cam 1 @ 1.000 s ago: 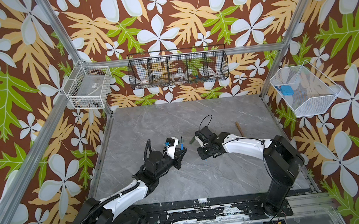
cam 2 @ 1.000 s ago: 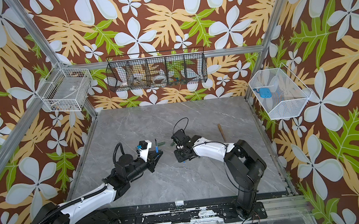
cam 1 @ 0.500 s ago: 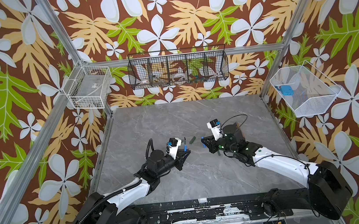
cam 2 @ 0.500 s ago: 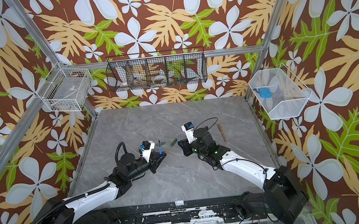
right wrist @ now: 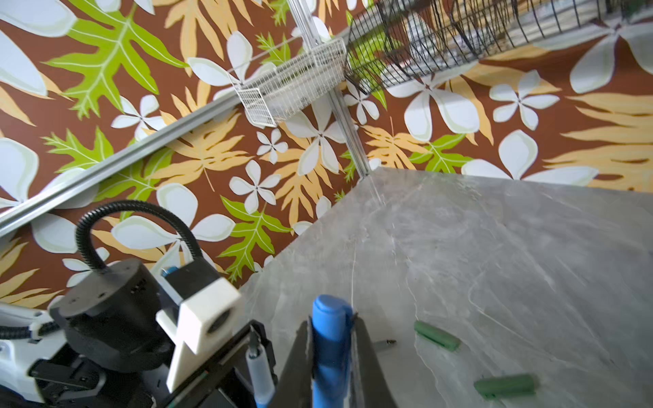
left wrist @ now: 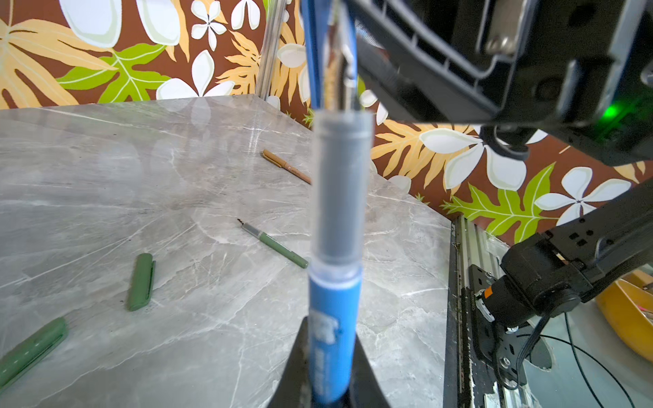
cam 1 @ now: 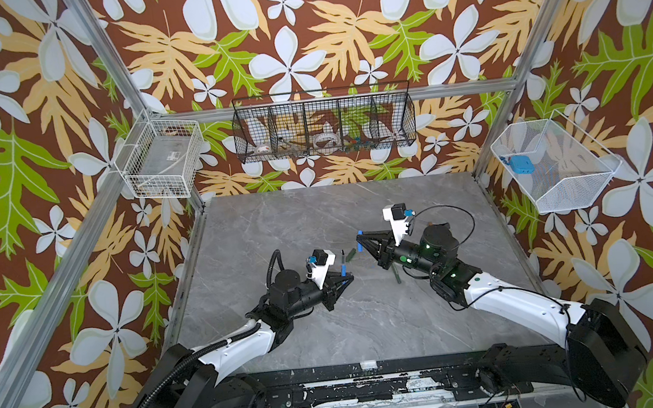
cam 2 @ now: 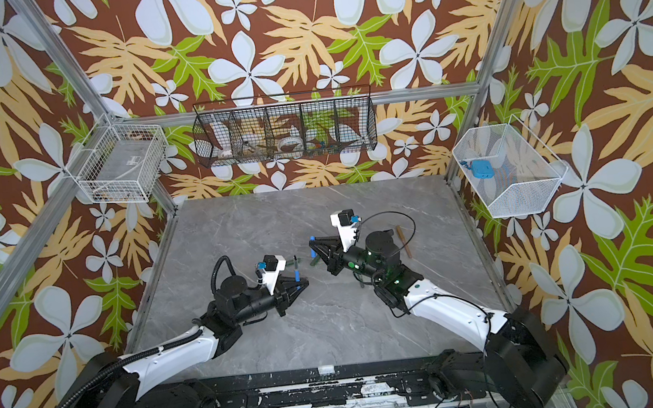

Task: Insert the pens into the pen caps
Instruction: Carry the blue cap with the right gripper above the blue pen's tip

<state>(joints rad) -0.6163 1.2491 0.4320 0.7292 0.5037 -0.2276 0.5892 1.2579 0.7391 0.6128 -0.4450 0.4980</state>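
jaws clamp on both arms: left gripper (cam 1: pixel 348 280) holds the blue pen (left wrist: pixel 334 307) tip-up mid-frame, right gripper (cam 1: pixel 360 243) holds the blue cap (right wrist: pixel 330 339) just upper-right, likely to mate them.

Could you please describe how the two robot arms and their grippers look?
The left arm and right arm have white links between black joints. The left gripper and right gripper are black, tapering to a point. Each wrist carries a white camera block. A ribbed black hose loops over the left wrist; green lights glow on the right.
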